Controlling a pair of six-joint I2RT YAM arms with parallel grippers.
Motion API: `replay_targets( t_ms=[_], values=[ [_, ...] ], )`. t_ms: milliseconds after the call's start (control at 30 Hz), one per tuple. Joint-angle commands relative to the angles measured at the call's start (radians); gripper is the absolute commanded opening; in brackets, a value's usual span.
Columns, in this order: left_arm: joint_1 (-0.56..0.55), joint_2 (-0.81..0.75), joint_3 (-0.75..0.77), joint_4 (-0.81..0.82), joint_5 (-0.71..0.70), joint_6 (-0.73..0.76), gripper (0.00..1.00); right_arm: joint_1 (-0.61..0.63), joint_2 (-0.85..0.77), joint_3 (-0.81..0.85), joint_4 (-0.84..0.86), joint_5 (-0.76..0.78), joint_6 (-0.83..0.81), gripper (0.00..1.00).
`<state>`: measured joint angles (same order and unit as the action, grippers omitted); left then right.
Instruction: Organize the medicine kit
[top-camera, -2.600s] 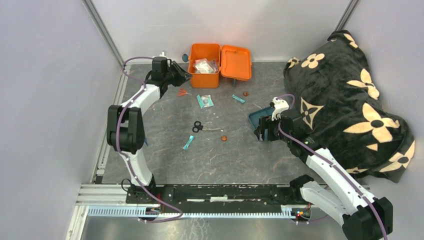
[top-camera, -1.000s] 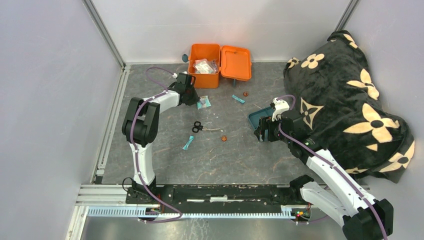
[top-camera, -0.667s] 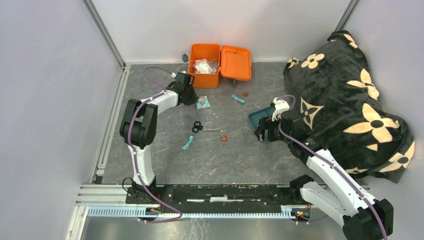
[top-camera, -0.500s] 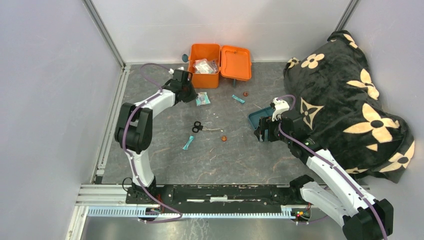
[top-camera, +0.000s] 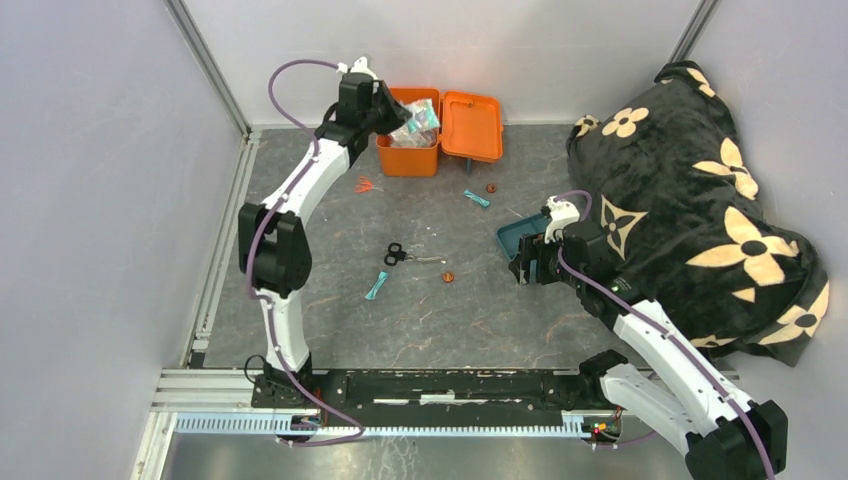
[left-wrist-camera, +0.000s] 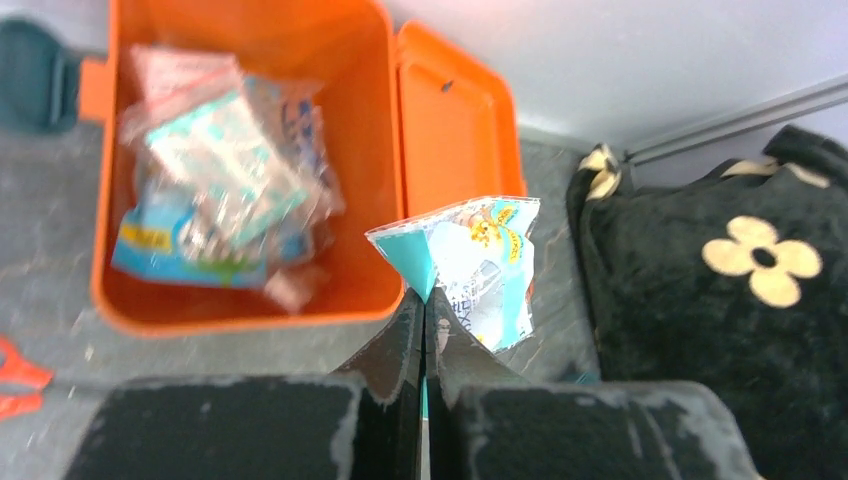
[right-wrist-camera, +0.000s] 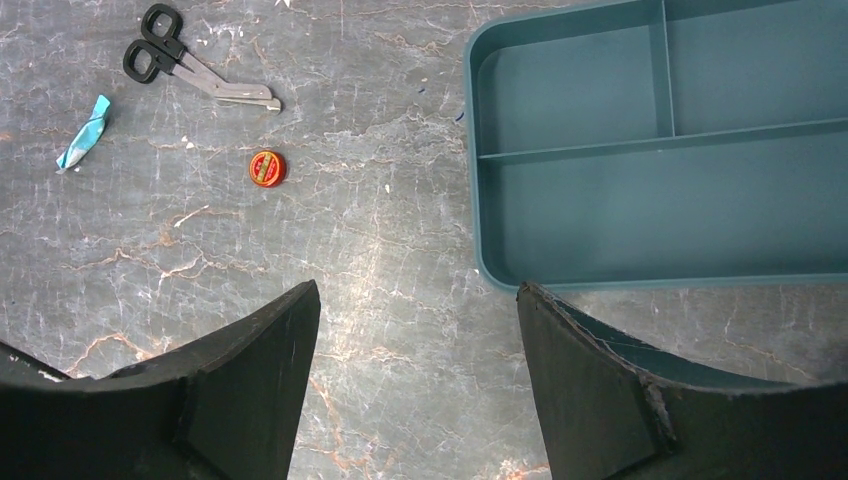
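At the grey bench's (top-camera: 440, 320) far edge the open medicine kit (top-camera: 408, 160) is partly filled, a packet (left-wrist-camera: 480, 265) is pinched in the left hand (left-wrist-camera: 422, 310) above it, the right hand (right-wrist-camera: 415, 330) is spread empty, and scissors (top-camera: 396, 254) are yet to be stowed.

In the left wrist view the medicine kit (left-wrist-camera: 250, 305) is cut off by the top edge. Its packets (left-wrist-camera: 215, 190) are too blurred to read, and its teal handle (left-wrist-camera: 35, 75) is clipped at the left edge. The lower corner of the sachet (left-wrist-camera: 475, 265) is hidden between the pinched fingers of the left end effector (left-wrist-camera: 422, 300). Of the red scissors (left-wrist-camera: 15, 375), both handle loops are clipped at the left edge. In the right wrist view the teal compartment tray (right-wrist-camera: 660, 210) is cut by the top and right edges, and a finger of the right end effector (right-wrist-camera: 416, 288) just reaches its near left corner. From above, that end effector hides most of the tray. The round orange thing (top-camera: 491, 187) near the desk's far edge is too small to identify.
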<state>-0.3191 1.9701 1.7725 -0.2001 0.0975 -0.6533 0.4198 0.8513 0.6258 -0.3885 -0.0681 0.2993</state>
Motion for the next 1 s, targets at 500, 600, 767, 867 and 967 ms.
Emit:
replay_targets(
  t_ms=[500, 600, 767, 867, 967],
  values=[
    [0.089, 0.026, 0.093, 0.004, 0.06, 0.009, 0.5, 0.003, -0.068, 0.02, -0.046, 0.062, -0.009, 0.79],
    [0.089, -0.104, -0.033, -0.022, 0.033, 0.031, 0.51, 0.002, -0.075, 0.02, -0.032, 0.085, -0.009, 0.79],
    [0.089, -0.315, -0.231, -0.092, -0.024, 0.083, 0.52, 0.004, -0.072, 0.023, -0.031, 0.104, -0.009, 0.79],
    [0.09, -0.424, -0.336, -0.141, -0.064, 0.109, 0.56, 0.003, -0.067, 0.026, -0.044, 0.158, -0.007, 0.79],
    [0.091, -0.519, -0.429, -0.17, -0.084, 0.129, 0.59, 0.003, -0.064, 0.025, -0.049, 0.215, -0.007, 0.79]
  ],
)
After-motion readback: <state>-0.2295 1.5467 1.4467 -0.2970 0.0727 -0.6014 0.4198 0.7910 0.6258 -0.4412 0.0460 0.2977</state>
